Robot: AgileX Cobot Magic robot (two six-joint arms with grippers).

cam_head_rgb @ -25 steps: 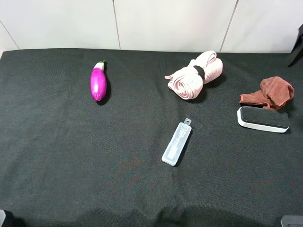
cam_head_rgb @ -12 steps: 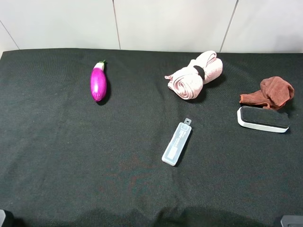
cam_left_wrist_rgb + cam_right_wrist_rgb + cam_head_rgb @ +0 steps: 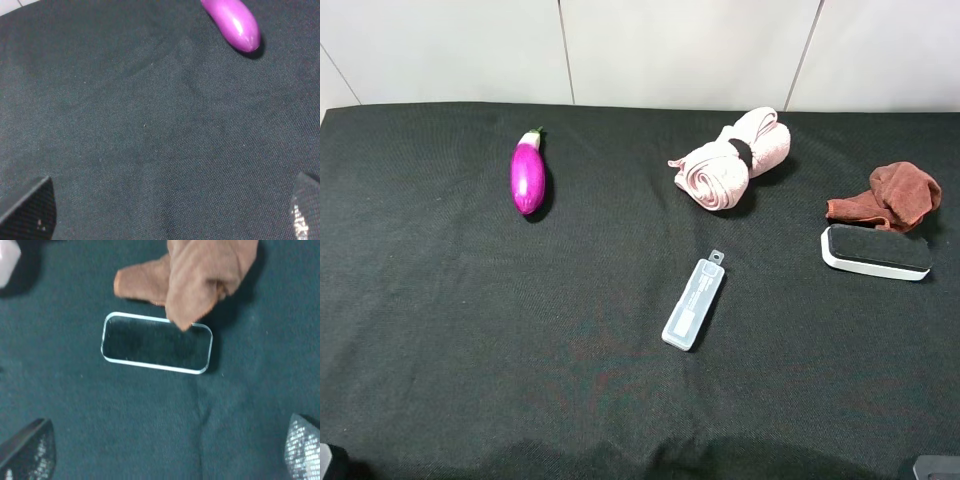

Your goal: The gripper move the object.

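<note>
A purple eggplant lies at the back left of the black cloth; its tip shows in the left wrist view. A black eraser with a white rim lies at the right, touching a crumpled brown cloth behind it. Both show in the right wrist view, the eraser and the cloth overlapping its edge. My left gripper is open and empty, short of the eggplant. My right gripper is open and empty above the eraser. Neither gripper shows in the exterior view.
A rolled pink towel with a black band lies at the back centre. A clear plastic case lies in the middle. The black cloth covers the whole table up to the white wall behind.
A dark part of the right arm at the right edge of the exterior view one second ago is gone from view. The objects have not moved.
</note>
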